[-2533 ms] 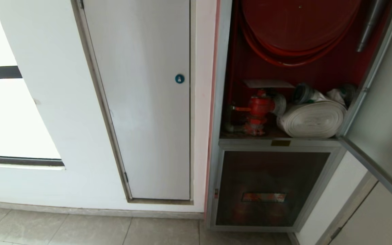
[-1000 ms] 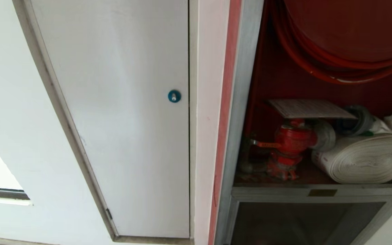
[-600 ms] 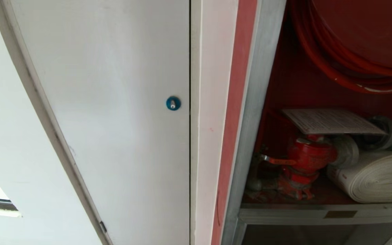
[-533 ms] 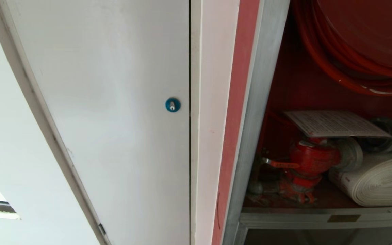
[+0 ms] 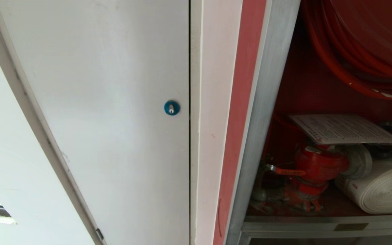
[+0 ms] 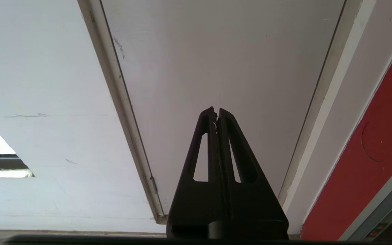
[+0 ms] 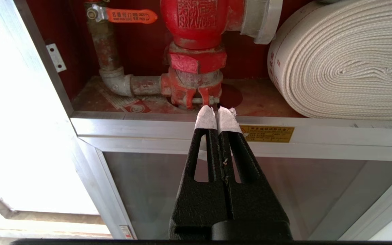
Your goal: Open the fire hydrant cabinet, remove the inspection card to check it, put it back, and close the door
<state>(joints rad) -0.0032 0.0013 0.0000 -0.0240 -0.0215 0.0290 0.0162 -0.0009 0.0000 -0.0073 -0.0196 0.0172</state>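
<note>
Since the earlier frames the whole head view has shifted: the robot has come closer to the wall, so the white door and the cabinet fill more of the picture, while the things themselves have kept their places.

The right gripper (image 7: 216, 114) has its two black fingers pressed together, with white tape on the tips, and it holds nothing. It points at the front edge of the shelf of the fire hydrant cabinet (image 5: 267, 102), just before the base of the red valve (image 7: 196, 20), without touching it as far as I can see. The left gripper (image 6: 215, 114) is also closed and empty; it faces the plain white door (image 5: 107, 102) and is apart from it.

Inside the red-lined cabinet the valve (image 5: 318, 166) stands on the shelf, with a small orange lever (image 7: 131, 15) on the pipe beside it. The white rolled hose (image 5: 383, 190) lies on the shelf just beside the valve, on the right. The inspection card (image 5: 344, 129) lies flat on top of the valve and reaches toward the hose couplings behind the roll. Above it hangs the red hose reel (image 5: 369, 41). A small yellow label (image 7: 266, 133) sits on the silver frame under the shelf, and below it is a dark glass panel (image 7: 250, 190).

On the white door is a blue round lock (image 5: 172, 108). The cabinet's own door is not in view.
</note>
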